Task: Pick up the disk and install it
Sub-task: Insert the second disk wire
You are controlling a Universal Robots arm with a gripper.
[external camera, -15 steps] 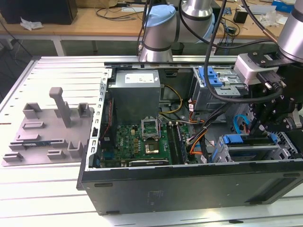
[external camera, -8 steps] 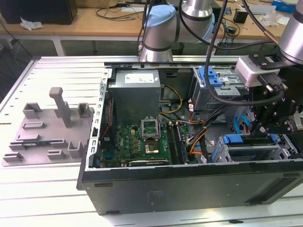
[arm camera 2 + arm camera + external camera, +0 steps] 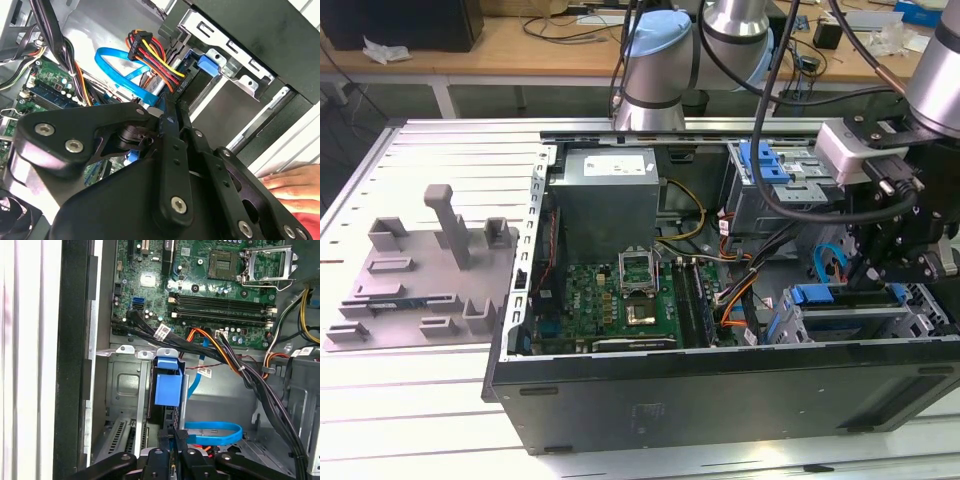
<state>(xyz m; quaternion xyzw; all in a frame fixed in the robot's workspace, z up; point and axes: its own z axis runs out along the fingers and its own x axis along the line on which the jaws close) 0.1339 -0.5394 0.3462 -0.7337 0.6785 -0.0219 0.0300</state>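
The disk [image 3: 167,385] stands on edge in a slot of the grey drive cage [image 3: 122,385], with its bright blue carrier facing the first wrist view. My gripper [image 3: 174,436] sits at the disk's dark near edge, its black fingers [image 3: 181,434] drawn close together on that edge. In the second wrist view the fingertips [image 3: 170,112] reach toward the disk [image 3: 192,80], whose blue tab pokes out of the cage. In the exterior view the gripper [image 3: 880,275] hangs over the case's front corner on the exterior view's right, beside the blue carrier [image 3: 820,295].
The open computer case [image 3: 720,375] holds a motherboard [image 3: 620,300], a power supply [image 3: 610,195] and cable bundles. A blue data cable [image 3: 212,432] and orange-yellow power wires [image 3: 150,55] run close to the gripper. A person's hand [image 3: 295,185] rests outside the case. A grey fixture [image 3: 420,280] lies on the exterior view's left.
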